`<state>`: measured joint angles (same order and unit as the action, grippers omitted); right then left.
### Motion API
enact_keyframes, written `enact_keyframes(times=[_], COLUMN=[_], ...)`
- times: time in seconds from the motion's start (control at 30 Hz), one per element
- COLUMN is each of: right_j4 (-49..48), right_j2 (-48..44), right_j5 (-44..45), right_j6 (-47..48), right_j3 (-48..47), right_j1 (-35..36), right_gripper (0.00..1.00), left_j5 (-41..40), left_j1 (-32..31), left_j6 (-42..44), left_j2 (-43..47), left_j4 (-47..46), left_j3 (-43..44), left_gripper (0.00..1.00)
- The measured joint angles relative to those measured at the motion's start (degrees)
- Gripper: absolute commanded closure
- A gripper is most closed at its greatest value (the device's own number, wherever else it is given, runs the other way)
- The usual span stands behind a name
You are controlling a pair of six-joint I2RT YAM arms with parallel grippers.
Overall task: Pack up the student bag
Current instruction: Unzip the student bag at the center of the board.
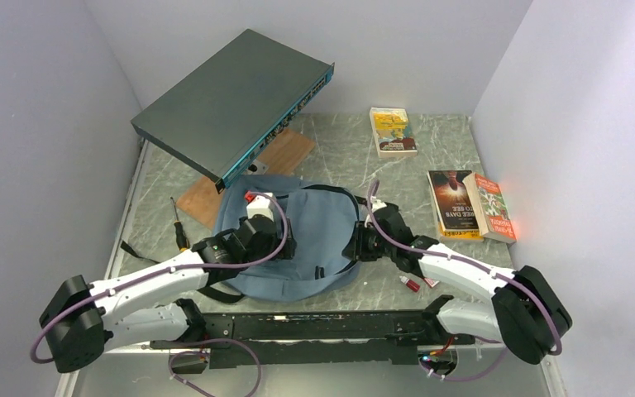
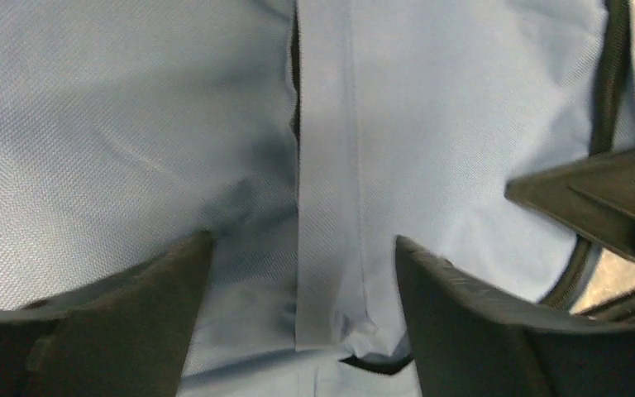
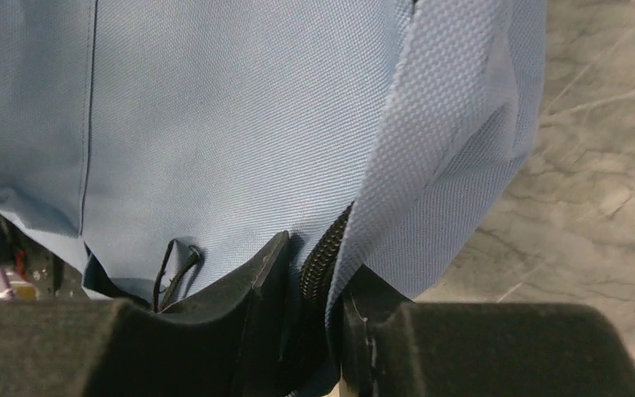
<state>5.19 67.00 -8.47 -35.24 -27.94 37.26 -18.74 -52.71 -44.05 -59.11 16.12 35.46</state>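
Student bag (image 1: 322,236), a soft blue-grey fabric backpack with black zippers and straps, lies flat near the middle of the grey marbled table (image 1: 339,145), between the two arms and just ahead of their bases. A flat dark grey metal box (image 1: 231,103) stands tilted at the far left, its low end over the bag's far edge and over a brown wooden board (image 1: 285,153). The left gripper (image 2: 302,273) rests over the bag's left half with jaws released and spread wide, one finger on either side of a raised fabric seam. The right gripper (image 3: 318,289) sits at the bag's right edge, jaws clenched on the black zipper tape and the fabric lip beside it. A dark-covered book (image 1: 451,203) and a red-and-green book (image 1: 494,207) lie side by side on the right. A yellow-covered book (image 1: 393,131) lies at the far side. A screwdriver with a black-and-yellow handle (image 1: 179,225) lies left of the bag, and a small red-capped tube (image 1: 410,284) lies beside the right arm.
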Motion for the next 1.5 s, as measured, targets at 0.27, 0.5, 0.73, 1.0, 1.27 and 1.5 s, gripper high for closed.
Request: enact_keyframes(times=[0.27, 0.5, 0.73, 1.0, 1.27, 1.5], right_j4=[-23.5, -22.6, 2.2, 10.4, -7.0, -24.7], right_j2=[-3.7, -9.5, -21.4, -16.6, -4.0, -2.0], right_j5=[-7.2, -6.9, -2.4, -9.7, -24.7, -25.2], right_j6=[-4.1, -2.0, 1.7, -12.7, -35.4, -38.9], right_j3=[14.2, 14.1, 3.8, 1.1, 10.0, 13.8], right_j1=[0.0, 0.3, 0.4, 0.3, 0.7, 1.1], right_gripper=[0.65, 0.23, 0.04, 0.30, 0.84, 1.00], left_j5=[-2.7, 1.6, 5.7, 6.0, 5.8, 5.9], left_j1=[1.1, 3.4, 4.0, 4.0, 4.0, 6.0], left_j6=[1.7, 2.8, 3.1, 2.7, 1.9, -1.9], left_j2=[-4.1, -4.0, 3.8, 9.4, 9.6, 8.5], left_j4=[0.0, -1.1, -5.0, -10.3, -13.8, -9.1], left_j3=[0.2, 0.2, -3.0, -8.0, -9.4, -7.0], left_gripper=[0.93, 1.00, 1.00, 1.00, 1.00, 0.49])
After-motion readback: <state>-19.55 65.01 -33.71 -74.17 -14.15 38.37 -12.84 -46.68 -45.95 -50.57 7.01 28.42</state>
